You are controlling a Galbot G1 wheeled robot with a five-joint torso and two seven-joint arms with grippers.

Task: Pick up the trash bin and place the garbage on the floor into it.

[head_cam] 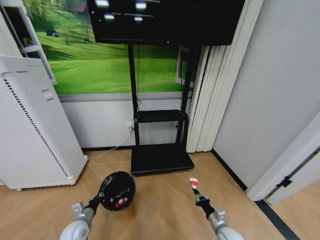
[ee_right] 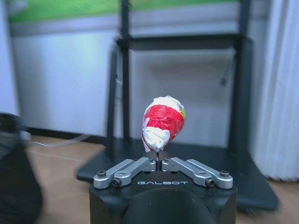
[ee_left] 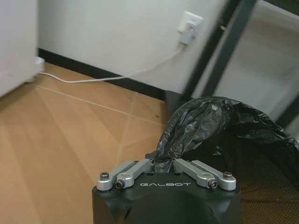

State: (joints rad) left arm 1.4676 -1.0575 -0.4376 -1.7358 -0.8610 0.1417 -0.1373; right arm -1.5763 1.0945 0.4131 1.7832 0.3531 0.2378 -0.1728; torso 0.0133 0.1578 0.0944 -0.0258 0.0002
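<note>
Black crinkly-lined, round trash bin (head_cam: 117, 190); crumpled red-and-white garbage lump (ee_right: 162, 122).

The bin (ee_left: 243, 140) runs off the left wrist view's edge — its liner hides the left gripper's (ee_left: 162, 164) fingertips — and inside, small scraps (head_cam: 120, 202) are unreadable.

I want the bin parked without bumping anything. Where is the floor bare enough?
Bare floor lies between the bin, held by the left gripper, and the right gripper holding a wrapper. It's crowded toward the TV stand and white appliance.
</note>
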